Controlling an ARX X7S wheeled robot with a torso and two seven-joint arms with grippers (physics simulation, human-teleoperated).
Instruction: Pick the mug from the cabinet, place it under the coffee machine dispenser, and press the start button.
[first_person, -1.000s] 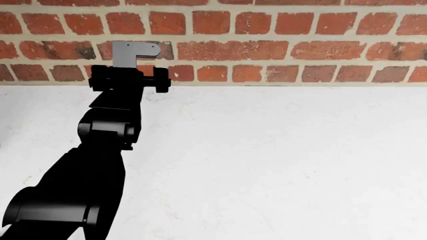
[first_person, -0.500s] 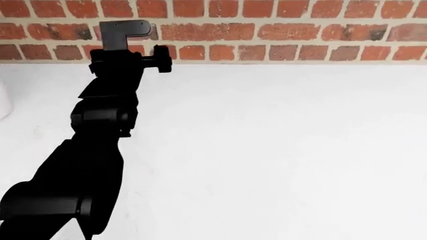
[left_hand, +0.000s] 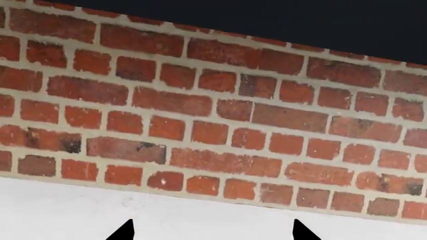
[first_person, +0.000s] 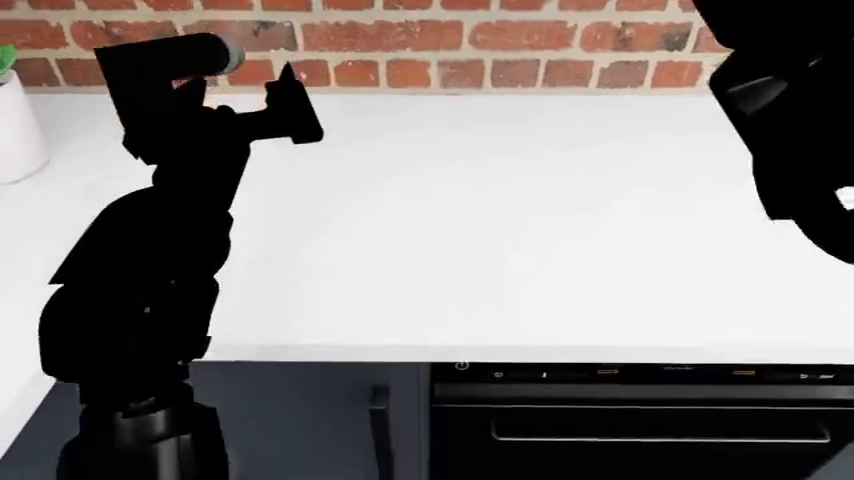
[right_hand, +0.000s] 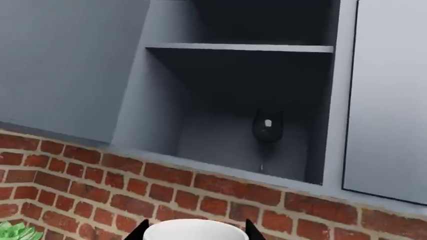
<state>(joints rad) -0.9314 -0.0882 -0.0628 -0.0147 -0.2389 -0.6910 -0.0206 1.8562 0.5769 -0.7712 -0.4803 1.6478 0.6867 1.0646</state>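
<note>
1. Left wrist view. A red brick wall (left_hand: 213, 115) fills most of the frame, with a dark band across the upper right. The white counter (left_hand: 60, 210) runs along the lower edge. The two black fingertips (left_hand: 123, 231) of the left hand (left_hand: 210, 232) show at the bottom edge, set well apart, with only bare counter between them.

2. Head view. The left arm (first_person: 147, 280) rises from the lower left of the frame, its hand near the brick wall at upper left. Part of the right arm (first_person: 787, 120) occupies the upper right corner. A white plant pot (first_person: 19, 125) with a green leaf stands at the left edge on the counter. Below the counter's front edge lie a dark oven (first_person: 641, 425) with its control strip and a dark cabinet front (first_person: 307, 420). No mug appears in this view.

3. Right wrist view. An open grey wall cabinet (right_hand: 240, 100) with one shelf (right_hand: 240, 48) sits above the brick wall; a dark stemmed glass (right_hand: 267, 131) stands on its floor. At the bottom centre of the frame the white rim of the mug (right_hand: 193, 231) lies between the two black fingertips (right_hand: 141, 229) of the right hand (right_hand: 195, 232), which stand just beside it on either side; actual contact cannot be told. A green plant (right_hand: 20, 232) shows at lower left.
</note>
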